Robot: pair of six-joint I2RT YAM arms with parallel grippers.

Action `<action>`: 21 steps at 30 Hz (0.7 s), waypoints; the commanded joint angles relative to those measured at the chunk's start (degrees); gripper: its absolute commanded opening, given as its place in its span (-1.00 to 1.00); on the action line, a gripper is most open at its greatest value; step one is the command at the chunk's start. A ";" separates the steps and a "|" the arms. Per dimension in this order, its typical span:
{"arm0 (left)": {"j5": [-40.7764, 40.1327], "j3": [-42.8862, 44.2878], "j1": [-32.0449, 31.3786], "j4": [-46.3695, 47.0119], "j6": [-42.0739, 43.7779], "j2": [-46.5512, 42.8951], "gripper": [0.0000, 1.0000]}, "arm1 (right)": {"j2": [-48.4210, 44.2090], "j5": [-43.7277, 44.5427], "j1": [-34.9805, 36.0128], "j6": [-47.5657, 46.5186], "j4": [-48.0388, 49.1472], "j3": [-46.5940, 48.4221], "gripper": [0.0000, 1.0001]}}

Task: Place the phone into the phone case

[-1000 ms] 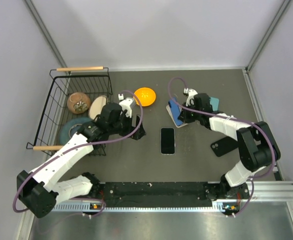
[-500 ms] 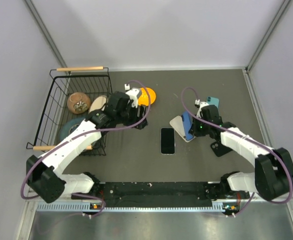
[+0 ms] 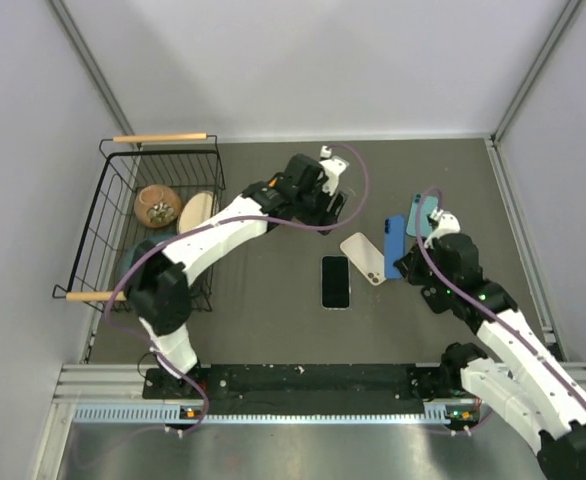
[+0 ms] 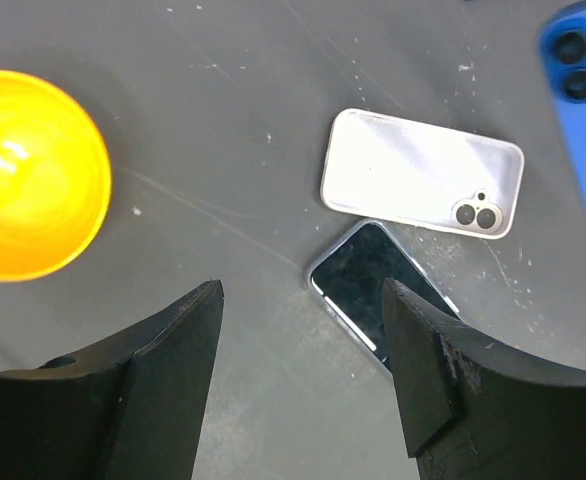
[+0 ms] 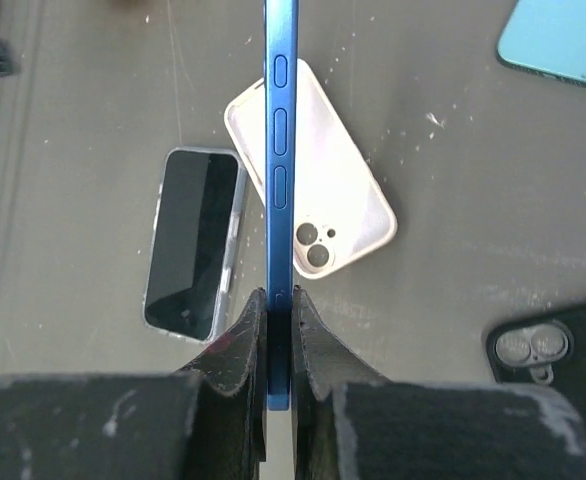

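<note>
My right gripper [image 3: 409, 265] [image 5: 279, 300] is shut on the phone [image 3: 395, 245] [image 5: 280, 150]. The phone is blue on its back and edges, and I hold it on its edge above the table. The phone case [image 3: 335, 281] [image 5: 195, 245] lies flat at mid-table, left of the held phone. It is beige-white, with a pale inside and camera holes; no ring mark shows. My left gripper [image 3: 333, 205] [image 4: 303, 300] is open and empty, hovering beyond the case [image 4: 383, 280]. The blue phone's cameras [image 4: 578, 60] show in the left wrist view.
A dark-screened phone [image 3: 362, 257] [image 4: 423, 172] [image 5: 323, 190] lies left of the case. A teal phone [image 3: 428, 210] [image 5: 563, 40] lies far right. A black phone-shaped item [image 5: 553, 355] lies near right. An orange bowl [image 4: 28, 175] is by the left gripper. A wire basket [image 3: 108, 185] stands left.
My right gripper lifted the blue phone from over the case and drew back to the right. My left arm swung from the basket to the far middle.
</note>
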 commanded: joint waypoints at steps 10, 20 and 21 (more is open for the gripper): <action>2.22 15.56 -3.08 5.98 6.36 22.87 0.29 | -21.21 1.82 0.54 7.40 -8.91 -2.87 -1.00; 1.16 26.82 -3.17 0.19 4.87 35.53 0.15 | -27.63 1.03 0.54 10.22 -10.49 -2.95 -1.00; 0.37 26.82 -3.17 -0.08 4.87 35.88 0.14 | -28.07 1.11 0.45 10.22 -10.49 -2.87 -1.00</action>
